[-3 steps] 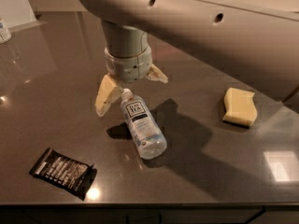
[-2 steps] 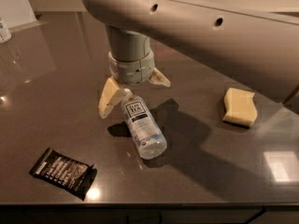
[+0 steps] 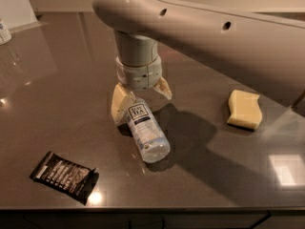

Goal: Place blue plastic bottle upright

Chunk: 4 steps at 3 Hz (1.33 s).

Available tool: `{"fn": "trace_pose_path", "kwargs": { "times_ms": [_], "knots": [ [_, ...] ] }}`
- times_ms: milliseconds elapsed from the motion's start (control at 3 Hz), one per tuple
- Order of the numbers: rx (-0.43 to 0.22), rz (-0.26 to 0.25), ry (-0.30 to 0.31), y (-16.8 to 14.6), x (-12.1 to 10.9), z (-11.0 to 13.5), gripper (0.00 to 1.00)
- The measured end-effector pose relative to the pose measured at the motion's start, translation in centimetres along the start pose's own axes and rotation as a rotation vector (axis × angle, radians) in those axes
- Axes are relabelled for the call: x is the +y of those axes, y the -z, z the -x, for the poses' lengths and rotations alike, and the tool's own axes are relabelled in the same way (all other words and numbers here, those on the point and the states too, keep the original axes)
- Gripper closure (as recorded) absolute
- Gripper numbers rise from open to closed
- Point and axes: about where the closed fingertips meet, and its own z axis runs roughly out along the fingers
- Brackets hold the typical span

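**Gripper drops over the cap end of the toppled bottle**

Since a second ago, the gripper (image 3: 141, 100) has sunk a little lower and edged toward the right of the view. The blue plastic bottle (image 3: 147, 132) has not shifted. It lies on its side on the dark countertop (image 3: 57, 89), its base pointing toward the near edge and its cap end tucked under the wrist. The two pale fingers (image 3: 120, 104) are spread apart, one on each side of the bottle's neck, and clamp nothing yet. The left one looks to be just beside the bottle's shoulder.

The bottle is round and the counter glossy, so fingers that close off-centre could roll it or push it out toward the near edge. A grip this close to the cap may also let the heavier body swing, and a tilted set-down would tip it over again.

The bottle's label has a dark blue band with white lettering that cannot be read. The black snack wrapper (image 3: 62, 173), well apart at the front left, carries pale print that is equally illegible. The yellow sponge (image 3: 245, 109) sits well away to the right.
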Motion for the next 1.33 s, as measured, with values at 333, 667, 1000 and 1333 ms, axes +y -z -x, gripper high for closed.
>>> {"fn": "trace_pose_path", "kwargs": {
  "times_ms": [333,667,1000,1333],
  "knots": [
    [0.005,0.008,0.018,0.0,0.2,-0.1,0.41],
    [-0.017,0.035,0.060,0.8,0.5,0.2,0.64],
    [-0.099,0.079,0.149,3.6,0.6,1.3,0.88],
    [-0.159,0.106,0.233,5.8,0.8,2.1,1.00]
  ]
}}
